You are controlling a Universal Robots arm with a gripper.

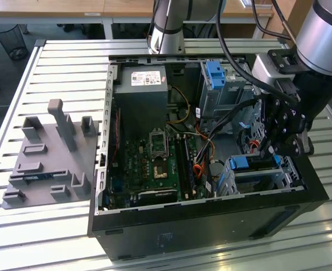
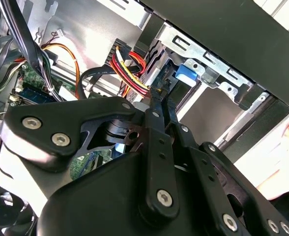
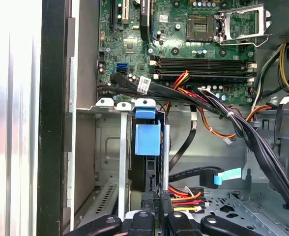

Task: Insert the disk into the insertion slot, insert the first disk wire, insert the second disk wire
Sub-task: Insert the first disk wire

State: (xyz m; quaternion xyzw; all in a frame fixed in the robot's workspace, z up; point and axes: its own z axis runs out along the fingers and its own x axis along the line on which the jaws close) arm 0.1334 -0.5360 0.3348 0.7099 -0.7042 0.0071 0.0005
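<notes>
Pincer had its jaws together, just behind the disk. That disk stood edge-on straight ahead, long axis running forward into the slot.

Disk carrier was bright blue. Insertion slot was silver-grey with perforated walls. Case was black, and the motherboard inside the case green. Wires were red, yellow and orange. Tool was black. Worktop was white and slatted. Fixture plate beside the case was plain grey.
</notes>
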